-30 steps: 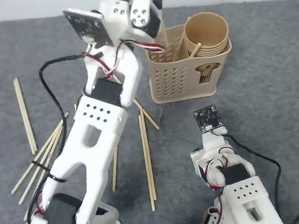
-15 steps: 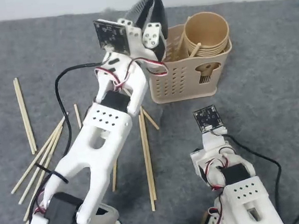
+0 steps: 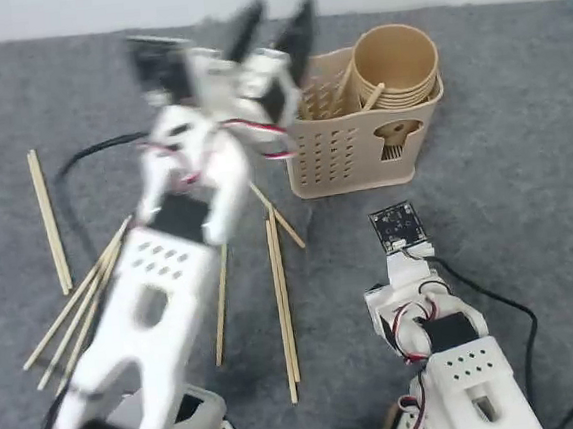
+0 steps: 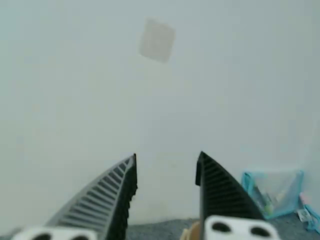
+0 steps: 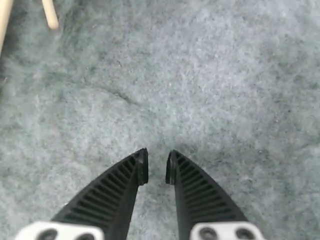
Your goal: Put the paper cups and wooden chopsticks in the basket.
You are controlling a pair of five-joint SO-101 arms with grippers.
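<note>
The tan perforated basket (image 3: 361,153) stands at the back right, with stacked paper cups (image 3: 395,59) and some wooden chopsticks (image 3: 341,87) inside it. More chopsticks lie on the grey carpet: a pair (image 3: 282,295) in the middle, one (image 3: 221,301) beside them, and several at the left (image 3: 78,298). My left gripper (image 3: 275,25) is open and empty, raised just left of the basket; in its own wrist view the gripper (image 4: 165,167) faces a pale wall. My right gripper (image 5: 157,166) hangs over bare carpet, fingers nearly together with nothing between them.
The right arm (image 3: 427,333) stands low at the front right, its wrist camera board (image 3: 398,227) just in front of the basket. Two chopstick ends (image 5: 50,15) show far from its fingers. A blue mesh object (image 4: 272,190) sits by the wall behind the table.
The left gripper has opened just left of the basket's rim. The chopstick that stuck up between its fingers is gone from them. The right arm has kept still.
</note>
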